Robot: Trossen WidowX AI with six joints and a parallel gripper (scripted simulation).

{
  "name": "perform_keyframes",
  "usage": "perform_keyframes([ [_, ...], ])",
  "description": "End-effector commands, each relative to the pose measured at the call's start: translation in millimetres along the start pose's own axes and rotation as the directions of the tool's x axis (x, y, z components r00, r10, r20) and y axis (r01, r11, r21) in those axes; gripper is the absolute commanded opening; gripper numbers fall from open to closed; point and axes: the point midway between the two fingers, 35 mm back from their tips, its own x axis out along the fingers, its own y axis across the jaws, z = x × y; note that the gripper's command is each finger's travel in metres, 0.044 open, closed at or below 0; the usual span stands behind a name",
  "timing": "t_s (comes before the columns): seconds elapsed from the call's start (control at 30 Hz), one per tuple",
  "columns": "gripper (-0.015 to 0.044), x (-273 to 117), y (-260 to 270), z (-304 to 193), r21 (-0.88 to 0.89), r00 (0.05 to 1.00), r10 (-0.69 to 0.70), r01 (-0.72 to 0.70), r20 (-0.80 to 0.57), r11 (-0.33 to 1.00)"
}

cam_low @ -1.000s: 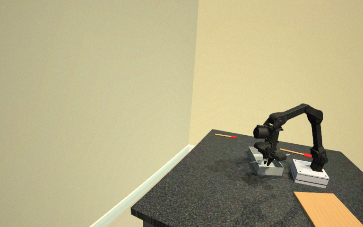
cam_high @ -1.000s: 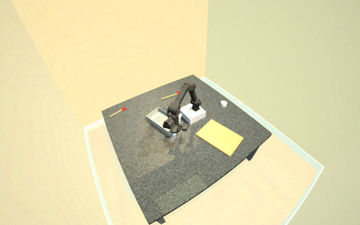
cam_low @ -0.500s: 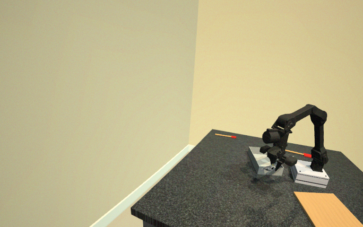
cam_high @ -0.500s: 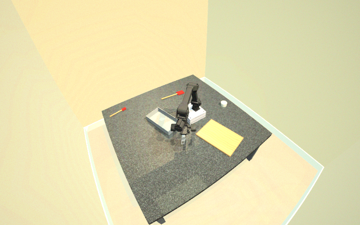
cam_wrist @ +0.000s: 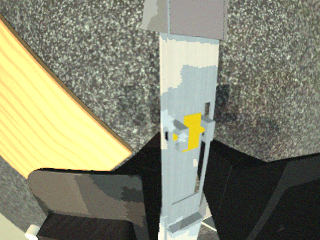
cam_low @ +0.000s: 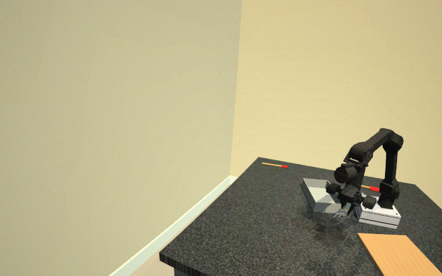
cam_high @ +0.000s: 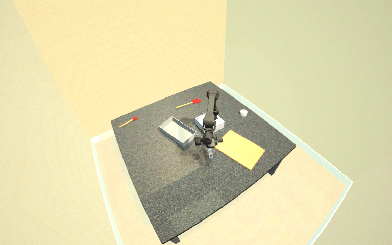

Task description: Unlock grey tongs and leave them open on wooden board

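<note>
Dark speckled desk (cam_high: 173, 178) in a corner of plain cream walls; taking the wooden board (cam_high: 240, 148) as landmark. Pincer (cam_high: 210, 152) is clenched on the grey tongs (cam_wrist: 187, 127), hanging above the desk just off the board's left edge, between the board and the roasting tin (cam_high: 177, 130). Tongs are clear of the tin, tips pointing down at the desk, arms pressed together. Wrist view shows a yellow lock piece (cam_wrist: 192, 130) near the hinge end, close to the pincer fingers, with the board's corner showing at left. Whether the lock is released: cannot tell. Exterior view has the tongs (cam_low: 342, 213) off the desk surface with their shadow on the desk beneath, the tin (cam_low: 317, 195) behind them, and the board (cam_low: 396, 252) nearer the camera and to the right. Arm's white base block (cam_high: 210, 122) sits just behind the board, beside the tin. White round pot (cam_high: 243, 112) is farther behind the board, near the desk's back right edge. Two red-headed spatulas lie well away from the board: one (cam_high: 188, 103) behind the tin, one (cam_high: 128, 121) near the desk's far left edge.
</note>
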Motion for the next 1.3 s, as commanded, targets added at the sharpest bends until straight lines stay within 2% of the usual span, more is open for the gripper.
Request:
perform_keyframes([
  [0.0,-0.0150,-5,30,7,-0.078,1.000,-0.003,0.004,0.019,0.997],
  [0.6,-0.0150,-6,144,8,-0.365,1.000,0.012,-0.004,0.018,0.931],
  [1.27,-0.0150,-7,262,-30,-0.639,1.000,0.023,-0.010,0.013,0.769],
])
